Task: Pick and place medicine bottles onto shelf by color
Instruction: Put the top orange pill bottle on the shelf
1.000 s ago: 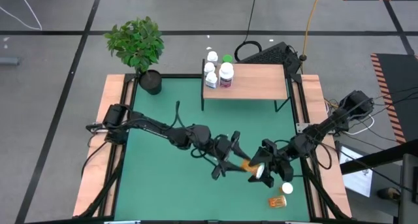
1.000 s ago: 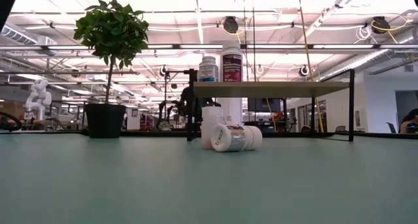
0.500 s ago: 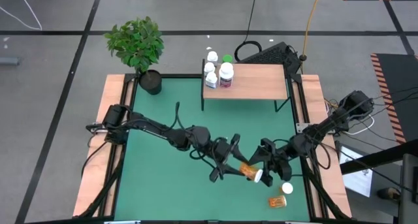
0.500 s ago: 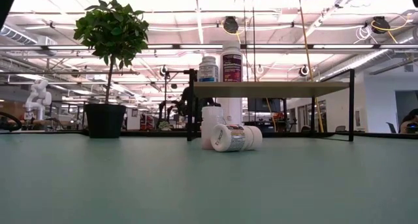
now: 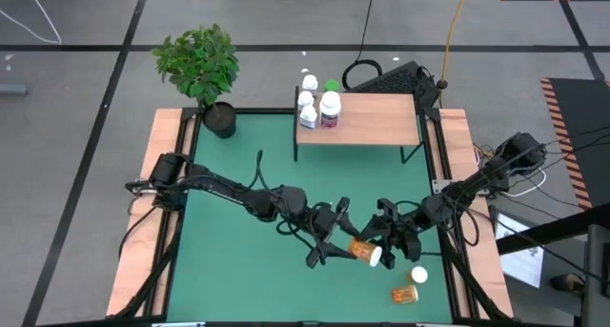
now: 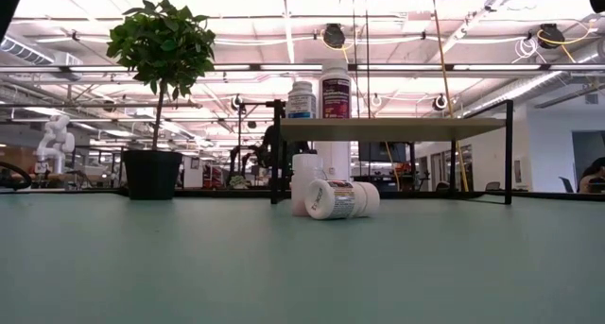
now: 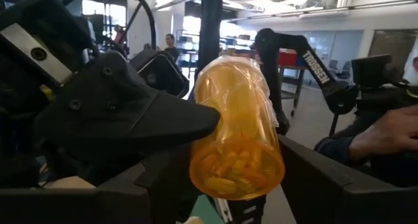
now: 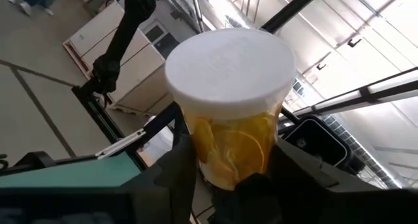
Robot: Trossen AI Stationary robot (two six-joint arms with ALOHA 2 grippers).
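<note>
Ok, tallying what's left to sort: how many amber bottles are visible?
2: one held amber bottle between the left tool and right tool; one lying amber bottle near the mat's right edge. The white round object beside it is not a third.

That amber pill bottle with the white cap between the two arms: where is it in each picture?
High view: amber pill bottle with white cap, lower middle of the green mat, between both pincers.
Low view: not in it.
Left wrist view: centre, bottom end facing.
Right wrist view: centre, cap facing.
Shared landmark: the bottle's white cap.
</note>
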